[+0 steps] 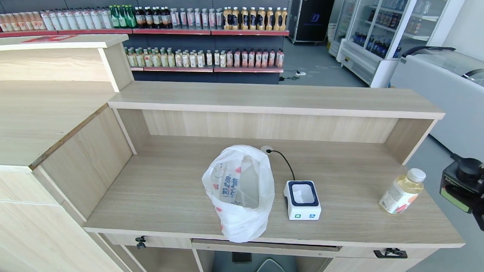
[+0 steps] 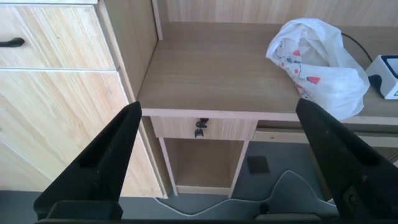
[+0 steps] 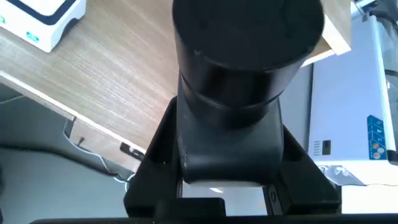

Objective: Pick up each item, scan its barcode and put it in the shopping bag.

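1. Worktop (image 1: 345,168): light wood, with a raised ledge along the back and a taller wood unit on the robot's left.
2. Bag (image 1: 240,192): white plastic with red and blue print; stands on the worktop at the middle of the front edge; mouth open upward; its lower part bulges slightly over the front edge; what lies inside is too unclear to tell.
3. Scanner (image 1: 302,199): small white box with a dark-framed window facing up; just beside the bag on the robot's right, not touching it; a black cable (image 1: 283,159) curves from it back to a round hole (image 1: 267,149) in the worktop behind the bag.
4. Bottle (image 1: 403,192): pale yellow liquid, white cap, printed label; stands on the worktop near its right end, well apart from the scanner.
5. Left end effector (image 2: 219,109): off the worktop, low in front of its left front corner; its 2 black fingers (image 2: 99,162) are spread wide with nothing between them; beyond them a lock (image 2: 199,127) under the front edge, and the bag farther off.
6. Right end effector (image 1: 479,200): off the worktop's right end, near the bottle but not touching it; it is partly closed, and a black body blocks the right wrist view.
7. Behind: 2 shelves (image 1: 209,32) lined with drink bottles; glass-door fridges (image 1: 384,32) and a chest freezer (image 1: 448,99) on the right.
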